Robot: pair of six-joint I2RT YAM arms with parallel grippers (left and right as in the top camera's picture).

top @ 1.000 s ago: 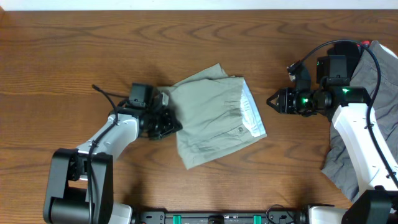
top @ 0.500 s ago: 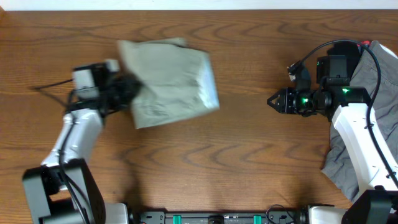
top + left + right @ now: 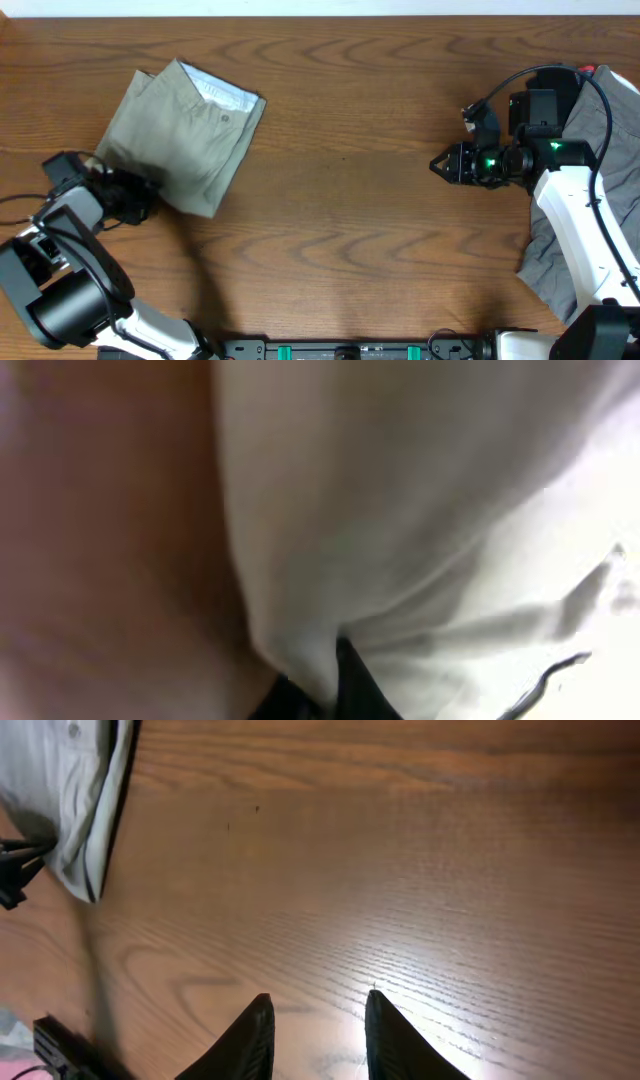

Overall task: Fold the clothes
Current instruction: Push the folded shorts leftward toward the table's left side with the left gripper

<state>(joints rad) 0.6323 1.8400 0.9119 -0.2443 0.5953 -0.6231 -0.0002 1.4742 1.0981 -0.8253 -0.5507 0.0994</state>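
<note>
My left end effector is clamped shut on the near-left edge of the folded shorts. The wrist view shows their pale cloth bunched right against the fingers. From that grip the shorts spread far and right, lying flat at the far left of the desk. My right end effector hangs over bare wood well to the right, jaws slightly apart, holding nothing.

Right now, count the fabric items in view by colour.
Khaki-green: 1, the folded shorts
Grey: 1, the grey garment at the right edge
Total: 2
</note>
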